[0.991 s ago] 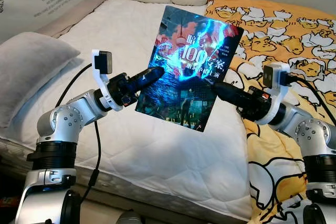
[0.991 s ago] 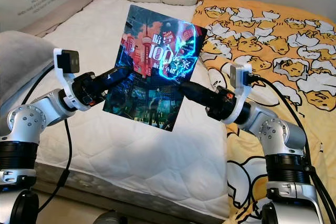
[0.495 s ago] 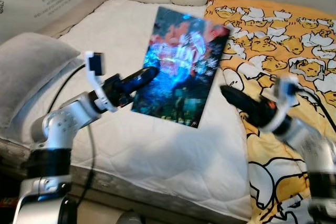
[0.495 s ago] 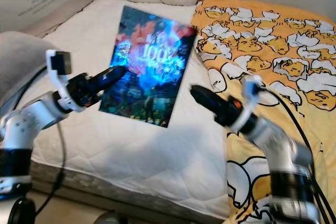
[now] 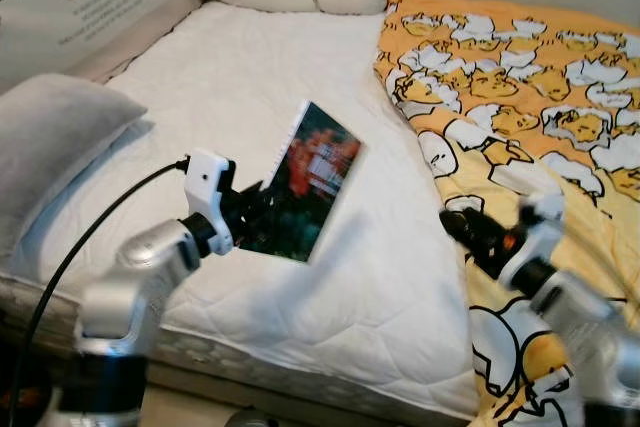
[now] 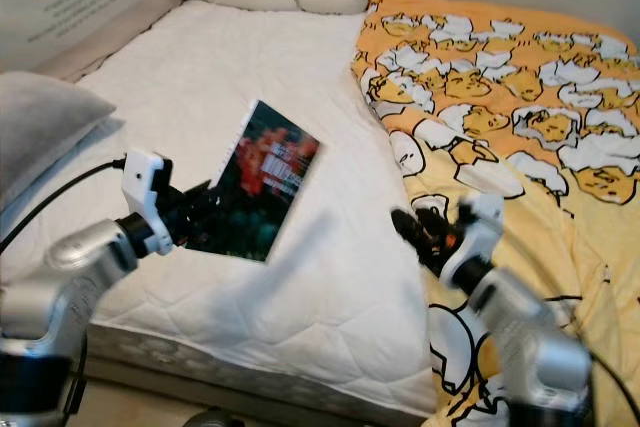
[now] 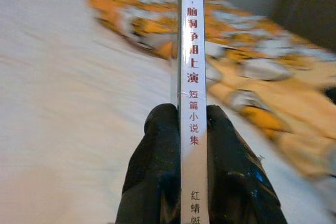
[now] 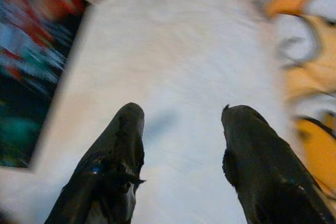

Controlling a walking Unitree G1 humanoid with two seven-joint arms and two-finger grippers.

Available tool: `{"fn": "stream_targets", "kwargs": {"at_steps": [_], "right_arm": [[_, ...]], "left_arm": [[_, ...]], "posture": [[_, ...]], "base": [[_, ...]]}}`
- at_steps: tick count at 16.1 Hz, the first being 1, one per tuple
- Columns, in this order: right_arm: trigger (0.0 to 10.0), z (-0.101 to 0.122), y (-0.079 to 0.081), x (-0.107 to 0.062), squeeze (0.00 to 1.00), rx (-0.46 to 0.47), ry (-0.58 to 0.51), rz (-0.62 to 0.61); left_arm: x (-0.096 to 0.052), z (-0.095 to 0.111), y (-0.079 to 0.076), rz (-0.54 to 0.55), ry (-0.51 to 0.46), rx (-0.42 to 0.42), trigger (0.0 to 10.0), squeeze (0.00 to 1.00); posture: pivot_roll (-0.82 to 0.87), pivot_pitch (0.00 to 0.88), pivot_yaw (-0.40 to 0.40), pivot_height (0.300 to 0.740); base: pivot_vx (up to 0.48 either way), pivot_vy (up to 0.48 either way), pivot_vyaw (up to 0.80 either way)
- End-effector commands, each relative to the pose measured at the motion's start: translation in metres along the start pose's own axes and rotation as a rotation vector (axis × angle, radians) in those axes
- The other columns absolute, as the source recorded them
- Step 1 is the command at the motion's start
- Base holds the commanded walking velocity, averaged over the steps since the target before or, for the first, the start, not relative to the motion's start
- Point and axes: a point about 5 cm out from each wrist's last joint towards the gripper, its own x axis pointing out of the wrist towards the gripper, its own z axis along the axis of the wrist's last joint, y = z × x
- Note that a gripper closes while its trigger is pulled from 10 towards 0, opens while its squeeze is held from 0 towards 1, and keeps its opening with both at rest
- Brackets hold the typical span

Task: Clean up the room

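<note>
- A soft grey pillow [image 5: 55, 142] lies at the left edge of the bed, on the white quilted mattress cover [image 5: 300, 77], well apart from the work.
- The left hand [image 5: 250, 215] is clamped on a thin paperback book with a dark, glossy cover showing red and blue city art [image 5: 305, 182]. The left wrist view shows the two black fingers [image 7: 157, 171] pressed on either side of the white spine printed with red characters [image 7: 191, 77].
- The book is held above the white mattress cover, edge-up and tilted, gripped near its lower left corner with the rest standing free beyond the fingers.
- As a judgement: the book looks light and fairly stiff along the spine, but its thin covers will likely flex and sag when held by one corner. The glossy cover may be slippery between smooth finger pads, so a hold close to the spine, where it is stiffest, seems the safest.
- The right hand [image 5: 470, 232] is open and holds nothing, hovering over the seam where the white cover meets the orange blanket printed with white cartoon figures [image 5: 520, 77]. Its fingers [image 8: 115, 156] are spread wide in the right wrist view.
- That arm is blurred, so its exact pose is hard to read.
</note>
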Motion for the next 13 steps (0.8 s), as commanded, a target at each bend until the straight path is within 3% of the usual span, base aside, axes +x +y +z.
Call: {"fn": "stream_targets", "kwargs": {"at_steps": [1,2,5,8,13], "right_arm": [[10.0,0.006,0.004,0.000,0.00,-0.064,-0.023,-0.036],[10.0,-0.002,0.017,0.002,0.00,-0.078,-0.027,-0.084],[10.0,-0.015,0.033,0.002,0.00,-0.069,-0.026,-0.185],[10.0,-0.017,0.030,-0.003,0.00,-0.116,-0.057,-0.269],[10.0,-0.023,0.028,-0.016,0.00,-0.119,-0.047,-0.319]], "left_arm": [[0.000,0.014,-0.002,0.043,-0.069,0.078,10.0,0.00],[-0.002,0.006,-0.004,0.150,-0.068,0.128,10.0,0.00],[-0.006,-0.010,-0.005,0.252,-0.016,0.187,10.0,0.00],[-0.006,-0.012,-0.006,0.269,-0.014,0.208,10.0,0.00],[-0.004,-0.017,-0.014,0.281,-0.010,0.197,10.0,0.00]], "posture": [[0.00,0.000,0.048,0.740],[-0.01,0.000,0.049,0.740],[-0.02,0.000,0.048,0.740],[-0.03,0.000,0.056,0.740],[-0.06,0.000,0.065,0.740]], "base": [[0.000,0.000,0.00],[0.000,0.000,0.00],[0.000,0.136,0.00],[0.000,0.416,0.00],[0.000,0.426,0.00]]}}
